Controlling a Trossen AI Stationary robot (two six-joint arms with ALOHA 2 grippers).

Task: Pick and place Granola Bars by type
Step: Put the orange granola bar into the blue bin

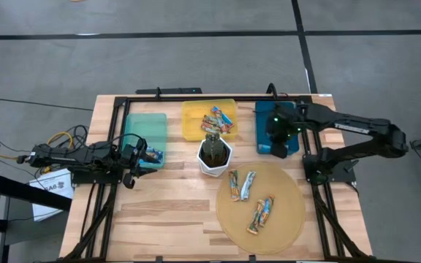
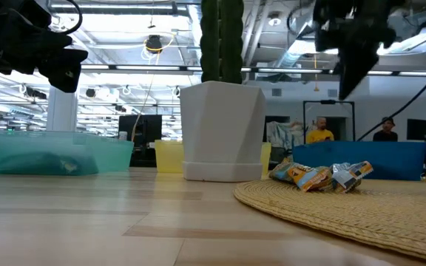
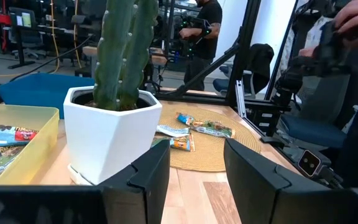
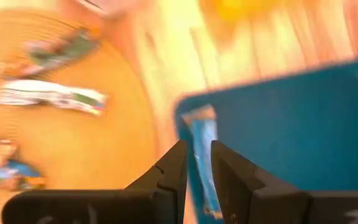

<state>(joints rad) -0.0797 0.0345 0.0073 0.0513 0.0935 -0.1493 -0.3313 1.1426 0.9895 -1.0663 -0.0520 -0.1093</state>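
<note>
Several foil-wrapped granola bars (image 1: 248, 185) lie flat on the round woven mat (image 1: 283, 226). More bars (image 1: 220, 119) lie in the yellow bin, and one (image 1: 154, 155) sits in the teal bin's near corner. My right gripper (image 4: 196, 167) hovers over the blue bin (image 1: 292, 117), pointing down, its fingers a narrow gap apart. Through that gap a blue bar (image 4: 204, 140) shows lying in the bin against its wall. My left gripper (image 1: 139, 155) is open and level at the teal bin's near edge, facing the white pot.
A white pot with a cactus (image 1: 214, 153) stands mid-table between the bins and the mat. The teal bin (image 1: 145, 128), yellow bin (image 1: 192, 120) and blue bin line the far side. A black frame borders the table. People stand in the room beyond (image 2: 320, 133).
</note>
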